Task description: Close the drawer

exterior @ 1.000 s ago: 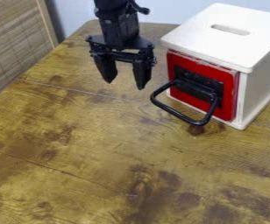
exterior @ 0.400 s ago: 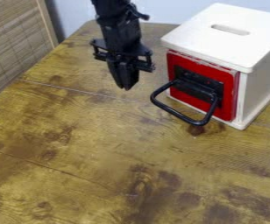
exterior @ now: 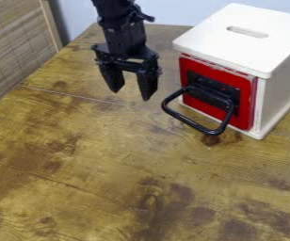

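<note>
Hanging over the counter: claw (exterior: 129, 87), black, pointing straight down, nothing between its two fingers.
Claw state: fingers (exterior: 111, 80) spread wide apart, gripping nothing, tips just above the wood.
Claw mount: black arm (exterior: 115, 19) rising out of the top edge of the camera view.
Right of the claw: drawer (exterior: 218, 91), red front face, filling nearly the whole front of its housing; whether fully pushed in or slightly out, hard to tell from this angle.
Drawer fittings: black bracket (exterior: 215, 91) on the red face.
Right of and below the claw: black wire loop handle (exterior: 194, 113), hanging down and outward from the bracket toward the counter, near the right finger but apart from it.
Around the drawer: white cabinet (exterior: 250, 42), box-shaped, shallow slot in its top, standing on the counter well right of the claw.
Beneath the claw: counter (exterior: 97, 179), worn brown wood with dark stains.
Left of the claw: slatted wooden panel (exterior: 16, 42) along the counter's edge.
Behind the claw: pale wall (exterior: 173, 11).
</note>
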`<act>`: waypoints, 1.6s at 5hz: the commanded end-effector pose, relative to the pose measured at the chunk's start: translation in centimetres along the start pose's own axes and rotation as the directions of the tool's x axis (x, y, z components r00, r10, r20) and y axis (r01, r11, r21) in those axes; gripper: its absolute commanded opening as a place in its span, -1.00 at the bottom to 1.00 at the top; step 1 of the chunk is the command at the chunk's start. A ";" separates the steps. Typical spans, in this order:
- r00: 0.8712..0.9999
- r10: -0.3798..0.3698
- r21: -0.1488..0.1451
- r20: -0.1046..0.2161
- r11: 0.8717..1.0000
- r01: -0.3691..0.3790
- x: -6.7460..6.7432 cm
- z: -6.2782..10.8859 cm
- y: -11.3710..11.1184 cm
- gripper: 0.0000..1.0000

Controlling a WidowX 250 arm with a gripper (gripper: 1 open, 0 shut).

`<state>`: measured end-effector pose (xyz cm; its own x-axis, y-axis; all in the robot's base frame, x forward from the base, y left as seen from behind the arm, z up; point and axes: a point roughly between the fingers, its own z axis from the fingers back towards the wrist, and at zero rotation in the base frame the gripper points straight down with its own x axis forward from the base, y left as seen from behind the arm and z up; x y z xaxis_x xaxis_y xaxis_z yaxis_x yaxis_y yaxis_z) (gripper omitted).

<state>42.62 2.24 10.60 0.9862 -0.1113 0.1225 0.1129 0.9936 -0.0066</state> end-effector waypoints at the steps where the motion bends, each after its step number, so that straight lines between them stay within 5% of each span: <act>1: 0.996 -0.010 0.031 0.089 0.999 0.007 2.3 3.0 0.6 1.00; 2: 0.997 -0.037 0.038 0.074 0.999 0.035 3.4 2.4 0.4 1.00; 3: 0.994 -0.089 0.034 0.067 0.996 0.087 3.7 2.0 1.1 -1.00; 4: 0.991 -0.115 0.023 0.063 0.993 0.113 3.6 2.1 1.9 -1.00; 5: 0.987 -0.146 0.001 0.064 0.989 0.146 3.2 2.9 2.4 1.00; 6: 0.989 -0.130 -0.012 0.074 0.991 0.131 3.1 4.1 2.0 1.00; 7: 0.991 -0.115 -0.014 0.070 0.993 0.116 3.1 4.7 1.1 -1.00; 8: 0.994 -0.092 -0.014 0.066 0.996 0.093 3.8 4.4 0.8 -1.00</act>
<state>45.49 3.34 12.20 0.9773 -0.1812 0.1099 0.1863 0.9817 -0.0380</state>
